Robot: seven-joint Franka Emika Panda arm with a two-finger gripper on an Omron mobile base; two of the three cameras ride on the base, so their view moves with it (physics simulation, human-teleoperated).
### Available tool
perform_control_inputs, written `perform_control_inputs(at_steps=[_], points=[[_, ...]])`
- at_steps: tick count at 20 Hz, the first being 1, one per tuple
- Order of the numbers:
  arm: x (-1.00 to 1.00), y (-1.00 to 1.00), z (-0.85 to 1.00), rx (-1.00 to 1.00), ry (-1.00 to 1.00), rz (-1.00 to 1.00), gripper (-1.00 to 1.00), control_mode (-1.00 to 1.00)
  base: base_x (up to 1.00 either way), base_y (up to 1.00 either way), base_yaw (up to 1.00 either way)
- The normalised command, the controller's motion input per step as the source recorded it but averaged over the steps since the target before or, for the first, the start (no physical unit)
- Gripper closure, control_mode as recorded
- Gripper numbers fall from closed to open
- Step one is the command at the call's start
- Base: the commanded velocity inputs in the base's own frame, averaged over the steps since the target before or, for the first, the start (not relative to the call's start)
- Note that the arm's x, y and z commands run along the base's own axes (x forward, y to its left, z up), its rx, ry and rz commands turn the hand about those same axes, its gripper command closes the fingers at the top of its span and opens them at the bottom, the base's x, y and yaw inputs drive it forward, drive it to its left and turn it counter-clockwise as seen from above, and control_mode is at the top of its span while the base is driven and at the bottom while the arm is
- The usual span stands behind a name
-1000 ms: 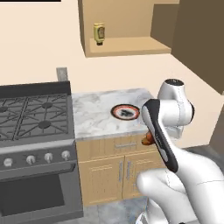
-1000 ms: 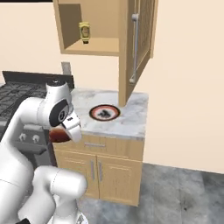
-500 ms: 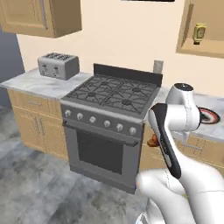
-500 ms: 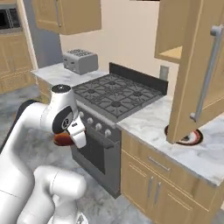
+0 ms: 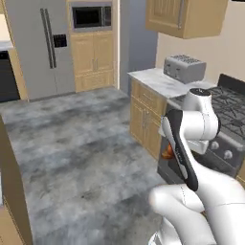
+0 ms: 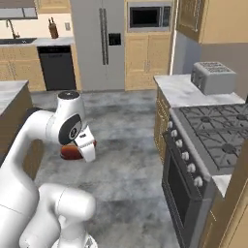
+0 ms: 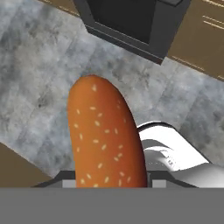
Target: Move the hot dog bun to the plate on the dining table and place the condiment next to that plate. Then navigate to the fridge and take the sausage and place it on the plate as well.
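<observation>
The hot dog bun (image 7: pixel 105 135) is held clamped in the tool (image 6: pixel 77 151), low centre of the hand view (seeded top up). During transit toward the dining tabletop, the grip should be kept firm and level, clear of the stove (image 6: pixel 213 140).

1. Your base has turned hard: a second ago both base cameras faced the marble counter with the plate and the open upper cabinet holding the condiment; now they face the open kitchen floor (image 5: pixel 81 158).
2. The stove (image 6: pixel 213 140), which was on the left a second ago, has slid to the right side of both base views.
3. The toaster (image 5: pixel 184 68) now sits on the counter's far end beyond the stove.
4. New in front of you: the fridge (image 6: pixel 99 43), the built-in microwave (image 6: pixel 149 17) and the dishwasher (image 6: pixel 57 68).
5. The plate, condiment and open cabinet have left the views.
</observation>
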Motion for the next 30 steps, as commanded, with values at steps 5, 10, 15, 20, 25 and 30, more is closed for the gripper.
perform_control_inputs(at_steps=[5, 10, 15, 20, 25, 30], points=[[0.00, 0.00, 0.00, 0.00, 0.00, 0.00, 1.00, 1.00, 0.00, 0.00, 1.00], [0.00, 0.00, 0.00, 0.00, 0.00, 0.00, 1.00, 1.00, 0.02, 0.13, 0.95], [0.00, 0.00, 0.00, 0.00, 0.00, 0.00, 1.00, 1.00, 0.42, 0.93, 0.26], [0.00, 0.00, 0.00, 0.00, 0.00, 0.00, 1.00, 1.00, 0.73, 1.00, -0.01], [0.00, 0.00, 0.00, 0.00, 0.00, 0.00, 1.00, 1.00, 0.71, 1.00, -0.17], [0.00, 0.00, 0.00, 0.00, 0.00, 0.00, 1.00, 1.00, 0.71, 1.00, -0.35]])
